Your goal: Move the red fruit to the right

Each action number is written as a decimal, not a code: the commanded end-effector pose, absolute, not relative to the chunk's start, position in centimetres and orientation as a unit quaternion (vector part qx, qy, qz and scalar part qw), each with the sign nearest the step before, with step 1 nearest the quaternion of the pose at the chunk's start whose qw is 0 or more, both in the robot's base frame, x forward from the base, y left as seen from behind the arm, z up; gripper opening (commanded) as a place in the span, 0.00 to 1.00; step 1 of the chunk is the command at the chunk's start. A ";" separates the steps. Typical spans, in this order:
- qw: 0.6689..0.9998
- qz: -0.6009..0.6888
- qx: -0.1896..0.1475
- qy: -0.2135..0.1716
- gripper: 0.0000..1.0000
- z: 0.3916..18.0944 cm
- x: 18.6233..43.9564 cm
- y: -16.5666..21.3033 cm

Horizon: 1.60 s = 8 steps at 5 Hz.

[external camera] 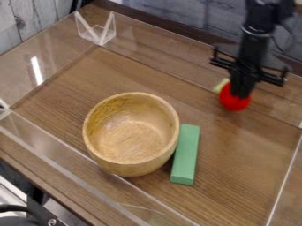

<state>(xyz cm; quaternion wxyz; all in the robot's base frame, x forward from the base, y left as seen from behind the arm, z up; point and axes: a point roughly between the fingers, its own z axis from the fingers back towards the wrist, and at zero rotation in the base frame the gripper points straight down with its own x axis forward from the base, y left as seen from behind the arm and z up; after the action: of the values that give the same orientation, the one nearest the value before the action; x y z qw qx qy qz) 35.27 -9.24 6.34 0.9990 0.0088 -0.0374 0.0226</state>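
Note:
The red fruit (237,98) is a small bright red ball with a yellow-green tip, at the right side of the wooden surface near the back. My gripper (242,87) comes down from above and is shut on the fruit's top. Its dark fingers hide the upper part of the fruit. I cannot tell whether the fruit touches the wood or hangs just above it.
A wooden bowl (131,132) stands in the middle front. A green rectangular block (186,154) lies just right of it. Clear plastic walls (285,190) ring the wooden tabletop (71,84). A small clear stand (95,28) sits at the back left.

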 end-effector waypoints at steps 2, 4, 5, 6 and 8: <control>0.998 0.009 0.006 -0.068 0.00 9.2 36.8 -10.6; 0.998 0.009 0.011 -0.059 0.00 7.0 37.6 -10.8; 0.998 -0.028 0.012 -0.057 1.00 6.1 38.0 -9.5; 0.997 -0.057 0.014 -0.056 1.00 5.3 38.1 -7.8; 0.997 -0.032 0.027 -0.061 1.00 5.9 37.9 -6.1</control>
<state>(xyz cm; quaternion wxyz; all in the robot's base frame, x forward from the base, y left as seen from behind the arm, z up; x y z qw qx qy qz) 36.84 -7.35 3.97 0.9982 0.0256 -0.0285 -0.0460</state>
